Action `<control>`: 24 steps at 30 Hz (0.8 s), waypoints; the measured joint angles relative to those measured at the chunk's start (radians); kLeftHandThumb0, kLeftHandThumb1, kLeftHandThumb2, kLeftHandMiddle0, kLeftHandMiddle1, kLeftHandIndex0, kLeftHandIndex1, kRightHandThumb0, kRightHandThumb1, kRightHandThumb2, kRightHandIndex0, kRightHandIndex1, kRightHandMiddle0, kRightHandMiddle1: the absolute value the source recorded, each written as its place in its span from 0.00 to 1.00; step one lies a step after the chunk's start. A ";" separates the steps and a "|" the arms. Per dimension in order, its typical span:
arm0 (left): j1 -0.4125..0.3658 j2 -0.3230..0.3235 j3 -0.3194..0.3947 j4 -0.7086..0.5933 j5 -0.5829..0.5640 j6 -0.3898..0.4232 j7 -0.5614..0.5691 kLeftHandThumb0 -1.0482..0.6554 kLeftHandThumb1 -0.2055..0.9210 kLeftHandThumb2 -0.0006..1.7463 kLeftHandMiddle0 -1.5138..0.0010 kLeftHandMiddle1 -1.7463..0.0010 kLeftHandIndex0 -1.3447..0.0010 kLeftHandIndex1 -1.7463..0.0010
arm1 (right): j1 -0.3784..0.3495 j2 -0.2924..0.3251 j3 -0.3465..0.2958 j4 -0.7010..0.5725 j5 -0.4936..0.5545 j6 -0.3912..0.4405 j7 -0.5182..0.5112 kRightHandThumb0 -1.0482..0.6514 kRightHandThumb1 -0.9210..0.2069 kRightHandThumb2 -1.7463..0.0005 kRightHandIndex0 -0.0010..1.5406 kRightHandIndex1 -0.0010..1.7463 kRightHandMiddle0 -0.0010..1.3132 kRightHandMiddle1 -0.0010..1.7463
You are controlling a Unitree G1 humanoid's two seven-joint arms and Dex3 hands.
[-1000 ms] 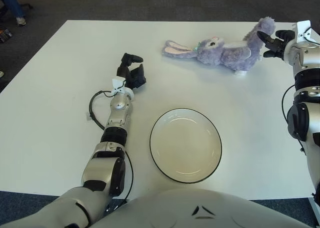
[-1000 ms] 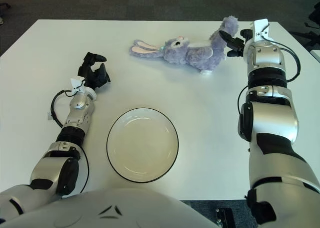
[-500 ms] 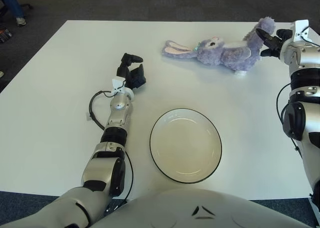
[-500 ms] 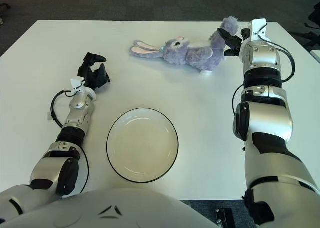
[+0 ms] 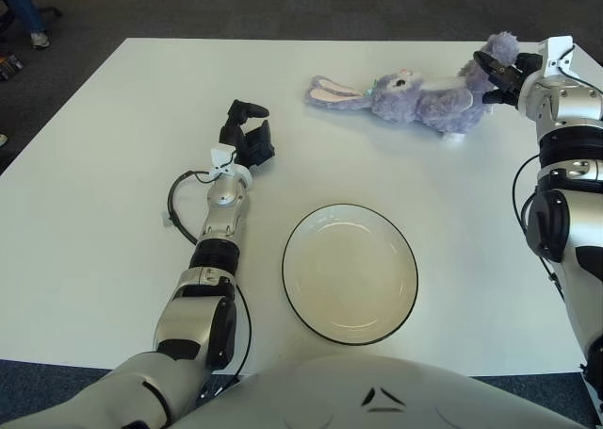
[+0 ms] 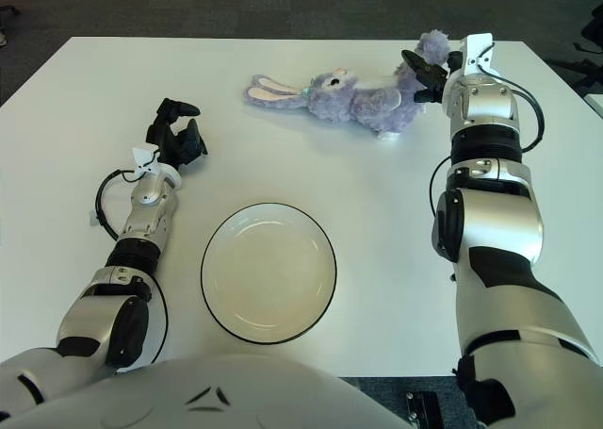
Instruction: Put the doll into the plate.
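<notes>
A purple plush bunny doll point(image 5: 424, 94) lies on its side at the back of the white table, ears pointing left and one leg raised at the right end. My right hand point(image 5: 492, 78) is at that leg end, with its dark fingers point(image 6: 419, 71) spread on either side of the leg, touching the fur but not closed. An empty white plate point(image 5: 350, 273) with a dark rim sits near the front edge, well in front of the doll. My left hand point(image 5: 247, 132) shows left of the plate, fingers relaxed and holding nothing.
The table's far edge point(image 5: 283, 40) runs just behind the doll, with dark carpet beyond. A thin black cable point(image 5: 174, 203) loops beside my left forearm. My right arm point(image 5: 565, 193) stretches along the table's right side.
My right hand has moved left and closed in on the doll's raised leg. The doll, the plate and my left hand have stayed where they were.
</notes>
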 measured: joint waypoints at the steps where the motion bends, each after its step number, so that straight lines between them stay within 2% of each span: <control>1: 0.000 0.000 0.000 0.000 0.000 0.000 0.001 0.39 0.74 0.52 0.28 0.00 0.73 0.00 | 0.000 0.001 0.004 0.002 -0.001 -0.001 0.000 0.00 0.05 0.94 0.18 1.00 0.00 0.00; 6: 0.001 -0.001 -0.001 -0.001 0.002 -0.003 0.006 0.39 0.75 0.52 0.28 0.00 0.73 0.00 | -0.015 0.012 0.019 0.034 -0.013 -0.001 -0.008 0.00 0.05 0.94 0.16 1.00 0.00 0.00; 11: 0.002 -0.001 -0.001 -0.002 0.003 -0.012 0.008 0.39 0.77 0.50 0.28 0.00 0.74 0.00 | -0.048 0.017 0.022 0.090 -0.019 -0.015 -0.014 0.02 0.05 0.95 0.19 1.00 0.02 0.01; 15: 0.002 -0.002 -0.002 -0.004 0.003 -0.018 0.008 0.39 0.78 0.50 0.28 0.00 0.74 0.00 | -0.080 0.010 0.018 0.217 -0.020 -0.148 -0.003 0.13 0.10 0.92 0.22 1.00 0.02 0.07; 16: 0.002 -0.002 -0.002 -0.004 0.003 -0.019 0.008 0.39 0.78 0.49 0.28 0.00 0.75 0.00 | -0.083 0.007 0.015 0.250 -0.020 -0.183 0.001 0.18 0.17 0.85 0.22 1.00 0.01 0.10; 17: 0.002 -0.002 -0.002 -0.005 0.003 -0.021 0.008 0.39 0.78 0.49 0.28 0.00 0.75 0.00 | -0.085 0.003 0.011 0.277 -0.019 -0.214 0.004 0.22 0.25 0.76 0.24 1.00 0.01 0.29; 18: 0.002 -0.002 -0.002 -0.005 0.003 -0.022 0.008 0.39 0.78 0.49 0.27 0.00 0.75 0.00 | -0.085 0.002 0.006 0.291 -0.017 -0.224 0.003 0.25 0.31 0.69 0.25 1.00 0.08 0.52; 19: 0.002 -0.002 -0.002 -0.005 0.003 -0.024 0.008 0.39 0.78 0.49 0.27 0.00 0.75 0.00 | -0.085 0.002 -0.001 0.303 -0.014 -0.229 0.000 0.26 0.33 0.66 0.26 1.00 0.10 0.60; 20: 0.002 -0.002 -0.002 -0.005 0.003 -0.024 0.008 0.39 0.79 0.49 0.27 0.00 0.75 0.00 | -0.086 0.003 -0.009 0.312 -0.008 -0.228 -0.004 0.30 0.33 0.61 0.27 1.00 0.23 0.70; 21: 0.003 -0.002 -0.002 -0.005 0.003 -0.024 0.008 0.39 0.79 0.49 0.27 0.00 0.75 0.00 | -0.086 0.005 -0.018 0.317 0.000 -0.227 -0.012 0.31 0.33 0.59 0.27 1.00 0.27 0.73; 23: 0.004 -0.002 -0.002 -0.005 0.003 -0.024 0.008 0.39 0.79 0.48 0.27 0.00 0.75 0.00 | -0.087 0.010 -0.037 0.322 0.016 -0.219 -0.033 0.49 0.42 0.43 0.30 1.00 0.36 0.81; 24: 0.004 -0.001 -0.002 -0.005 0.003 -0.024 0.008 0.39 0.79 0.48 0.27 0.00 0.75 0.00 | -0.088 0.012 -0.046 0.323 0.022 -0.213 -0.045 0.51 0.44 0.41 0.31 1.00 0.37 0.82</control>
